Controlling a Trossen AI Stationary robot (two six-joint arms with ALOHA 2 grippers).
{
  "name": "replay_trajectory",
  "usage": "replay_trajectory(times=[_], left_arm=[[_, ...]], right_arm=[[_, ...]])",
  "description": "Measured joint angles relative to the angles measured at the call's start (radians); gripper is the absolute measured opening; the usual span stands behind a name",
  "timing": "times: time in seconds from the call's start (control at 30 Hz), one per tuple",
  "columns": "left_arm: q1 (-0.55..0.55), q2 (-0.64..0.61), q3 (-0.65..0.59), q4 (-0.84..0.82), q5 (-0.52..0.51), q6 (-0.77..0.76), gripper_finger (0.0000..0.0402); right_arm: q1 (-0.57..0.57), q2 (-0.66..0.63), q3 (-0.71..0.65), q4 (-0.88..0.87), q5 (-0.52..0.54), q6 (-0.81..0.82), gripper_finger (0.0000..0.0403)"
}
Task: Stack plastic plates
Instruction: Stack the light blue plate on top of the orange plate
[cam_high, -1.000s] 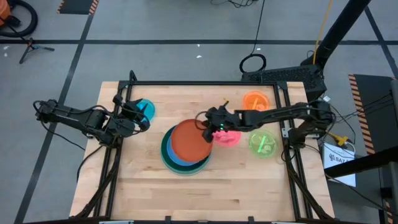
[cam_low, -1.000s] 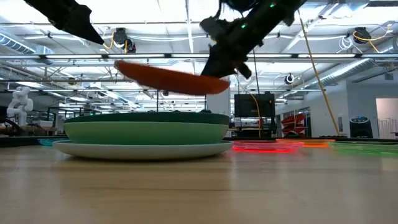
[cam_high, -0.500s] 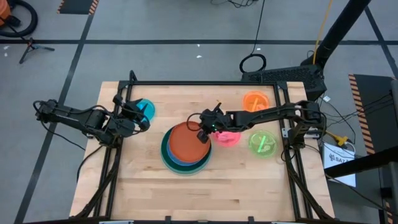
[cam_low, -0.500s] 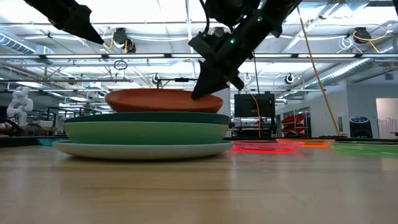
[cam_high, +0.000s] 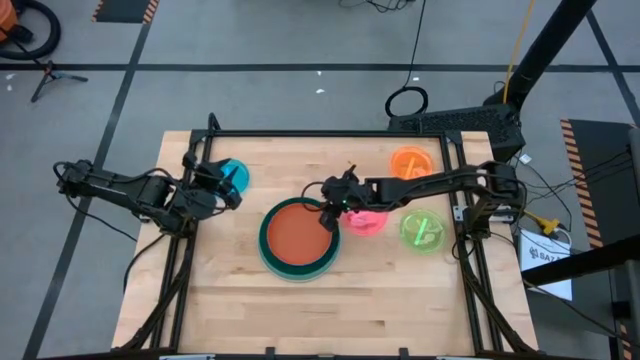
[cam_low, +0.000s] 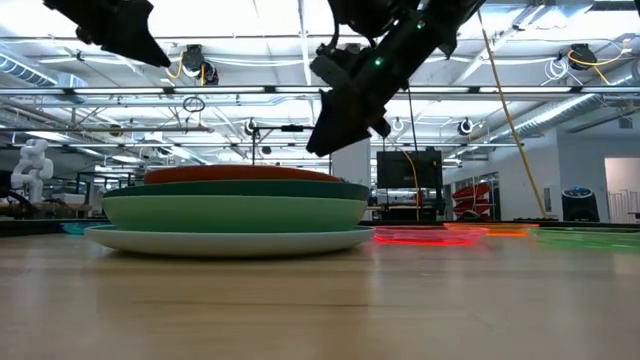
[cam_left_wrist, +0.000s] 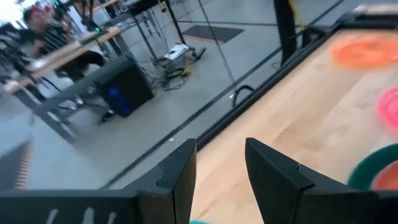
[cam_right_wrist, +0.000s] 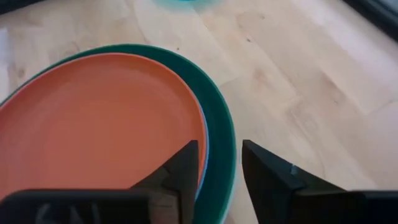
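**Orange-red plate on stack, right end effector just above its rim**

Landmark = plate stack (cam_high: 298, 262) at mid bench (cam_high: 240, 300).

- Left end effector (cam_high: 222, 186): well left of stack, hovering by the translucent cyan plate (cam_high: 236, 174), fingers (cam_left_wrist: 179, 180) apart w/ nothing between.
- Stack, seen in low view: pale blue plate (cam_low: 235, 240) at bottom, light green plate (cam_low: 235, 213) on it, dark green plate (cam_low: 240, 189) above, orange-red plate (cam_low: 235, 174) lying flat on top. A thin blue rim (cam_right_wrist: 204, 146) shows under the orange-red one in right wrist view.
- Right end effector (cam_high: 329, 213): just above stack's right edge, fingers (cam_right_wrist: 186, 171) apart, off the plate, straddling the rim area.
- Right of stack: pink plate (cam_high: 366, 219) just beside, partly under right arm; lime plate (cam_high: 421, 230) farther right; orange plate (cam_high: 410, 161) right and toward far edge of the bench.
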Motion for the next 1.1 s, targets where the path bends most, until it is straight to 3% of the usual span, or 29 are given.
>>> replay_trajectory(times=[0.27,0.53,0.77,1.1], left_arm=[[0.0,0.049,0.0,0.048,0.11,-0.133,0.0145],[0.046,0.232,0.0,0.027,0.288,-0.303,0.0145],[0.284,0.372,0.0,0.006,0.577,-0.161,0.0145],[0.715,0.505,0.0,-0.089,0.767,-0.015,0.0145]], right_arm=[[0.042,-0.114,-0.11,0.089,0.003,-0.119,0.0129],[0.012,-0.314,-0.249,0.14,0.006,-0.176,0.013],[0.006,-0.422,-0.261,0.153,0.001,-0.199,0.013],[0.007,-0.446,-0.262,0.125,-0.002,-0.208,0.013]])
